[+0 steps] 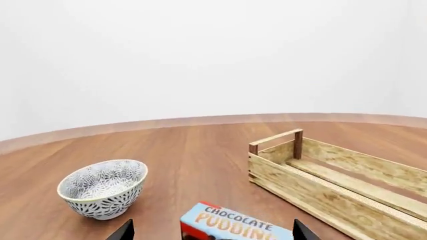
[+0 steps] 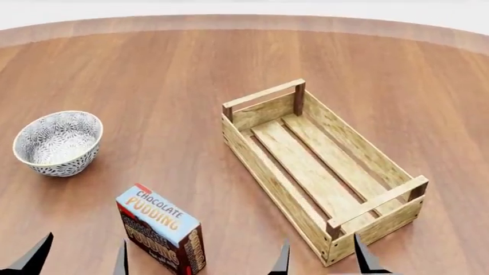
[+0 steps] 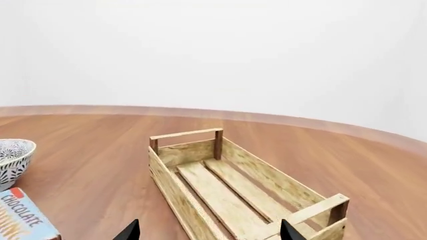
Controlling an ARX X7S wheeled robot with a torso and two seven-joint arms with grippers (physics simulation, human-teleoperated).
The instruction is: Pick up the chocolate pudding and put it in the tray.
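Note:
The chocolate pudding (image 2: pixel 162 232) stands upright on the wooden table near its front, left of the tray; its light blue top with orange lettering also shows in the left wrist view (image 1: pixel 233 225) and the right wrist view (image 3: pixel 23 220). The tray (image 2: pixel 321 166), a long pale wood-slat crate, lies empty at centre right; it also shows in the left wrist view (image 1: pixel 340 182) and the right wrist view (image 3: pixel 233 190). My left gripper (image 2: pixel 80 258) is open, just short of the pudding and slightly left of it. My right gripper (image 2: pixel 321 260) is open at the tray's near end.
A round grey-white patterned bowl (image 2: pixel 58 142) sits at the left, behind the pudding, and shows in the left wrist view (image 1: pixel 103 187). The round table's far edge (image 2: pixel 244 22) curves across the back.

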